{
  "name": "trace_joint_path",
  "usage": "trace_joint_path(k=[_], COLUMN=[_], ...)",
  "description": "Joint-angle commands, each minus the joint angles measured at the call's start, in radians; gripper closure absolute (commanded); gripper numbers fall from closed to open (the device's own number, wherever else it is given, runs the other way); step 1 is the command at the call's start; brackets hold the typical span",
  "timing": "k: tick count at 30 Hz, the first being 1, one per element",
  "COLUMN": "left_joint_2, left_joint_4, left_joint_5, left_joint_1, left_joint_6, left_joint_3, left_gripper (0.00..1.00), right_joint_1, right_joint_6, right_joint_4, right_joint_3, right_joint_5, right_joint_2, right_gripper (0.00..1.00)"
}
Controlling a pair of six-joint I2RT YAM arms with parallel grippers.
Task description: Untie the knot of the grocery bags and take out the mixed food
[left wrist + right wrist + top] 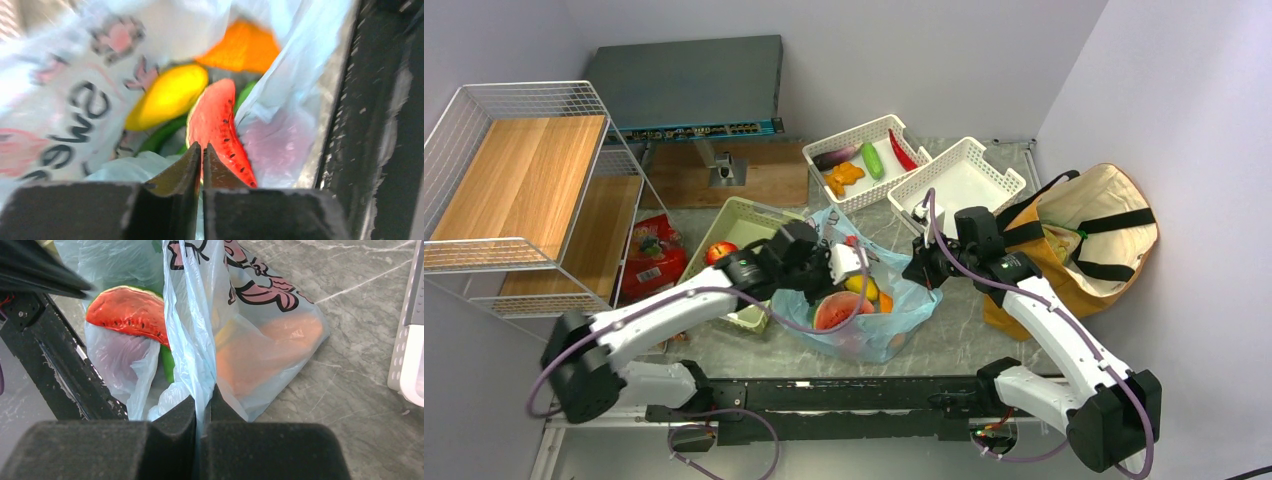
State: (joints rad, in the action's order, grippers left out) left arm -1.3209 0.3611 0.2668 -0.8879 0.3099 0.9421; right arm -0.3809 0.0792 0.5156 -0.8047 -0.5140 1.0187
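Note:
The light-blue plastic bag (904, 310) lies open at the table's middle. Inside it are a watermelon slice (834, 312), a yellow mango (861, 287) and an orange piece (885, 300). My left gripper (202, 150) reaches into the bag's mouth with its jaws nearly shut on nothing, just above the watermelon slice (215, 120), beside the mango (167, 95). My right gripper (202, 405) is shut on a stretched strip of the bag's rim (195, 330), holding that side up. The mustard-brown tote (1114, 240) lies open at the right, behind the right arm.
A pale green basket (754, 215) at the left holds a red apple (720, 251). A red snack pack (652, 255) lies beside it, under the wire shelf (514, 190). Two white baskets (864, 135) (964, 180) stand behind the bag, one holding produce.

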Motion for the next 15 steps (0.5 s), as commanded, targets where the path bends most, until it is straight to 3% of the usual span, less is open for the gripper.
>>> trace_joint_path(k=[1,3,4,6,7,12,15], left_joint_2=[0.215,0.25,0.245,0.196,0.165,0.023,-0.079], left_joint_4=[-0.017,-0.002,0.02,0.081,0.093,0.019,0.024], left_joint_5=[0.137,0.118,0.114,0.131,0.128,0.048,-0.004], left_joint_1=[0.026,0.031,0.032,0.032,0.033,0.029,0.032], left_joint_6=[-0.021,-0.023,-0.016,0.003,-0.008,-0.012,0.003], left_joint_3=[0.079,0.082,0.086,0.11,0.114,0.054,0.058], left_gripper=[0.99,1.0,0.95,0.64,0.59,0.66,0.61], right_joint_1=[-0.002,-0.002,-0.003,-0.003,-0.003,-0.003,-0.002], right_joint_6=[0.024,0.024,0.022,0.012,0.007,0.009,0.01], right_joint_4=[-0.017,-0.021,-0.023,-0.028,-0.034,-0.035,-0.029], right_joint_3=[-0.003,0.002,0.005,0.011,0.016,0.017,0.012], right_joint_5=[0.007,0.006,0.006,0.002,-0.002,0.0,0.0], right_joint_2=[-0.023,-0.023,-0.025,-0.026,-0.026,-0.024,-0.026], right_gripper=[1.0,1.0,1.0,1.0,1.0,1.0,1.0])
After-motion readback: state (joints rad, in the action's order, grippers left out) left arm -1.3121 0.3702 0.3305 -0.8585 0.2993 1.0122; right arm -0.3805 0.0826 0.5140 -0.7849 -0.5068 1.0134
